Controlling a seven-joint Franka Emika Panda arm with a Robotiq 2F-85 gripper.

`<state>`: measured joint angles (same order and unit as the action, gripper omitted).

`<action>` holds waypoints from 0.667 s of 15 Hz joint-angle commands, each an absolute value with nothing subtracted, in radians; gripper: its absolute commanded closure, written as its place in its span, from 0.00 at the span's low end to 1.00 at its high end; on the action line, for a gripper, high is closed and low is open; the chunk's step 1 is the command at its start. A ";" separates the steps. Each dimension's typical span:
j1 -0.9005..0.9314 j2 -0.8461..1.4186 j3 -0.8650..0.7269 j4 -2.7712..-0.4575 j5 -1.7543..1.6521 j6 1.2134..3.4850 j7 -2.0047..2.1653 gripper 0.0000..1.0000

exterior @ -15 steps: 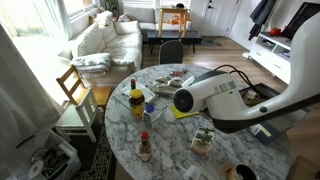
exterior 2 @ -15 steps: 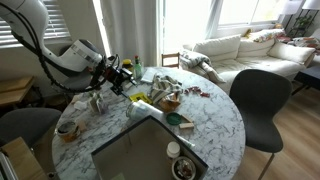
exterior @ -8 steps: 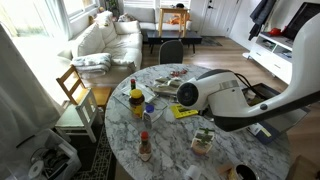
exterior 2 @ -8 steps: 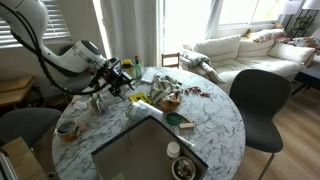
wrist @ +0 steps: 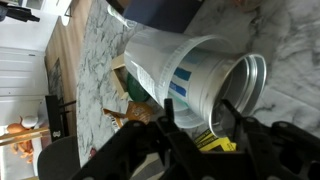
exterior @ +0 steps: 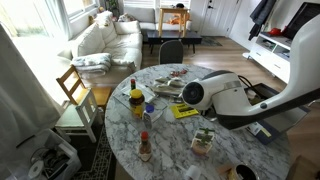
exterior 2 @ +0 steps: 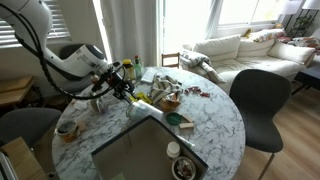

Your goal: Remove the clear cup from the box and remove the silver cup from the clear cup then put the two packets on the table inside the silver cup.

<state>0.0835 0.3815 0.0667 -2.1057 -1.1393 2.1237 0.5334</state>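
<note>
The round marble surface [exterior: 170, 140] carries everything here, and my white arm [exterior: 240, 100] reaches over it from the side. In an exterior view the blue-grey box [exterior 2: 140, 150] takes up the near part of the surface, its low walls well below my arm. A small round container sits in its near corner, too small for me to say what it is.

In the wrist view the clear cup [wrist: 175, 65] fills the middle of the picture, with blue marks showing through its wall. It is outside the box, with marble showing on both sides of it. The silver cup [wrist: 256, 85] sits nested inside it, its metal rim showing at the mouth. The pair lies on its side.

My pincer [wrist: 203, 125] is at the cup's near wall, one dark finger [wrist: 165, 135] on each side, set partway in. I cannot tell whether they press on the cup.

A yellow packet [exterior: 185, 112] lies flat on the surface just beneath my wrist.
</note>
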 commanded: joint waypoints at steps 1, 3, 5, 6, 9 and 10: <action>0.076 0.386 0.054 -2.127 -1.127 2.180 0.545 0.81; 0.074 0.389 0.051 -2.128 -1.117 2.190 0.540 0.95; 0.069 0.387 0.049 -2.129 -1.098 2.200 0.532 1.00; 0.067 0.384 0.049 -2.128 -1.088 2.199 0.526 1.00; 0.064 0.355 0.048 -2.129 -1.057 2.188 0.508 1.00; 0.065 0.341 0.047 -2.129 -1.048 2.177 0.503 0.99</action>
<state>0.0742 0.3795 0.0500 -2.1067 -1.1071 2.1624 0.5336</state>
